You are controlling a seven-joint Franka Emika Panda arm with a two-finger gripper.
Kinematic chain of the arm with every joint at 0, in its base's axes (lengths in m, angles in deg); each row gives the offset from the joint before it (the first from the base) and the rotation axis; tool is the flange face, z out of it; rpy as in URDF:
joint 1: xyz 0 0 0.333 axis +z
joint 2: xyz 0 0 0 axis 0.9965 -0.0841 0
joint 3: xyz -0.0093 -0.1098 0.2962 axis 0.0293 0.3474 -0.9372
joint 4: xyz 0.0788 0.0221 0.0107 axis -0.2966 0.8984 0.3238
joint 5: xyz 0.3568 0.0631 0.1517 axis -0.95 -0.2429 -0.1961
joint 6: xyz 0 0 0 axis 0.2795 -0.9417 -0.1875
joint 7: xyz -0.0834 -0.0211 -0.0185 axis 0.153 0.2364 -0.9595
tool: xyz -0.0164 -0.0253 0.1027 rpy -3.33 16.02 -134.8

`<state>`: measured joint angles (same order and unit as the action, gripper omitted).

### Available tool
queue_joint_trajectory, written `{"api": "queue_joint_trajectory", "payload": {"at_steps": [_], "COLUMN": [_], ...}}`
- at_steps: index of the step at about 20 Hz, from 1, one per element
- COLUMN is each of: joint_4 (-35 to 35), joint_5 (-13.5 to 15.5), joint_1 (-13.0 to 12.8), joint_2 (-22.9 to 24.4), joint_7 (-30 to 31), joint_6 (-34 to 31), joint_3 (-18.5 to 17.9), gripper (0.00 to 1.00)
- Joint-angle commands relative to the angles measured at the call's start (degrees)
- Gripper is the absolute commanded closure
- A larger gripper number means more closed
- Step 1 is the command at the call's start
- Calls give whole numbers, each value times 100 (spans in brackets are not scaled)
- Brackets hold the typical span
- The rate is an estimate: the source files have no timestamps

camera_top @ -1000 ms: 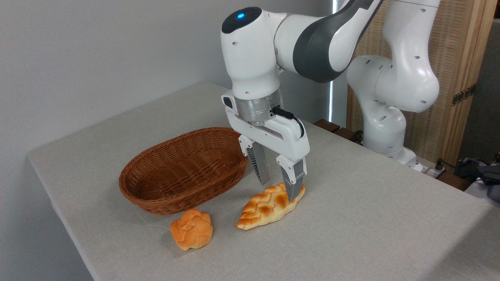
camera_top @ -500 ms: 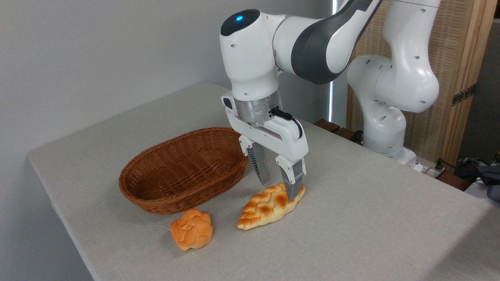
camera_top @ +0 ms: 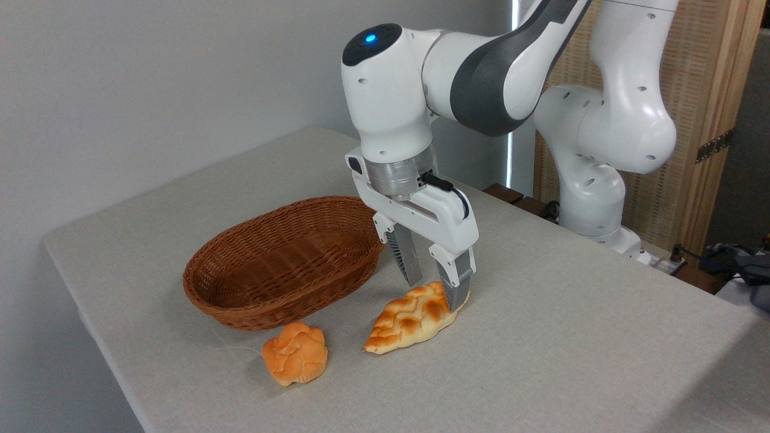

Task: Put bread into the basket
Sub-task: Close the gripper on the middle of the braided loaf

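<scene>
The bread (camera_top: 402, 322), a braided pale-yellow loaf with toasted patches, lies on the table in front of the basket, its point aimed at the front left. The reddish-brown wicker basket (camera_top: 252, 313) stands to its left with nothing inside. My gripper (camera_top: 436, 294) is open and lowered over the loaf's far right end. One finger stands behind the loaf and the other in front of it, covering the tip. Whether the pads touch the bread I cannot tell.
A small round orange bun (camera_top: 296, 353) lies on the grey cloth just in front of the basket, left of the loaf. The table's left edge (camera_top: 90, 325) is close to the basket. The arm's base (camera_top: 601, 198) stands at the back right.
The gripper has sunk a little and shifted slightly right, so its fingers now reach lower around the loaf's end. Bread, bun and basket have not moved.
</scene>
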<state>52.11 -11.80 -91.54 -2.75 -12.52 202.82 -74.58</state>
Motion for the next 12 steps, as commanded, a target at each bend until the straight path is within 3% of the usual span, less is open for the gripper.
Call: {"api": "queue_joint_trajectory", "payload": {"at_steps": [1,12], "joint_4": [182,323], "joint_5": [-129,-217], "joint_1": [-40,-40], "joint_2": [124,106], "joint_7": [-156,-173], "joint_6": [122,561], "joint_3": [-49,-49], "gripper": [0,0]}}
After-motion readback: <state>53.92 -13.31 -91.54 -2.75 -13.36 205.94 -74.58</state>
